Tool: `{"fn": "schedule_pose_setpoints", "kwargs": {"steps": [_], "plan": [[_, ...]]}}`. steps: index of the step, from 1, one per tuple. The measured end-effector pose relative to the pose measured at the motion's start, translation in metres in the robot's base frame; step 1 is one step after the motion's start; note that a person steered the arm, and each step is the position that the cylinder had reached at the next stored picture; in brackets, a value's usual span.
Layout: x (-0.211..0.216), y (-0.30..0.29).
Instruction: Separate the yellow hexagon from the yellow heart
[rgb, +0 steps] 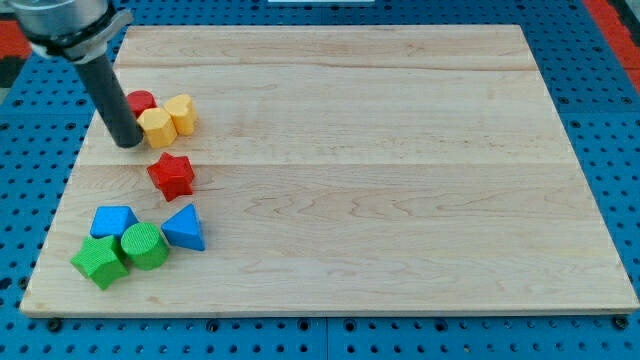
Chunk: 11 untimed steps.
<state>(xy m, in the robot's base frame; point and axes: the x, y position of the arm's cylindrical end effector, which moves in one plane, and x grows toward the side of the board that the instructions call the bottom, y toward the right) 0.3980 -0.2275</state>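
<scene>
The yellow hexagon (157, 127) lies near the board's upper left. The yellow heart (182, 112) touches it on its upper right. A red block (140, 102), round in outline, sits just above the hexagon and touches it. My tip (129, 143) rests on the board just left of the hexagon, close to or touching its left side. The dark rod rises from the tip toward the view's top left and hides part of the red round block.
A red star (172, 175) lies below the hexagon. At the lower left are a blue block (113, 220), a blue triangle (185, 228), a green cylinder (146, 246) and a green star-shaped block (100, 260). The wooden board (380, 180) ends near them.
</scene>
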Motion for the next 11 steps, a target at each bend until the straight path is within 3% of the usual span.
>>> {"fn": "schedule_pose_setpoints", "kwargs": {"steps": [3, 5, 6, 7, 8, 10, 11], "plan": [[-0.038, 0.109], [-0.107, 0.098], [-0.154, 0.124], [-0.157, 0.144], [-0.104, 0.144], [-0.045, 0.13], [0.008, 0.152]]}}
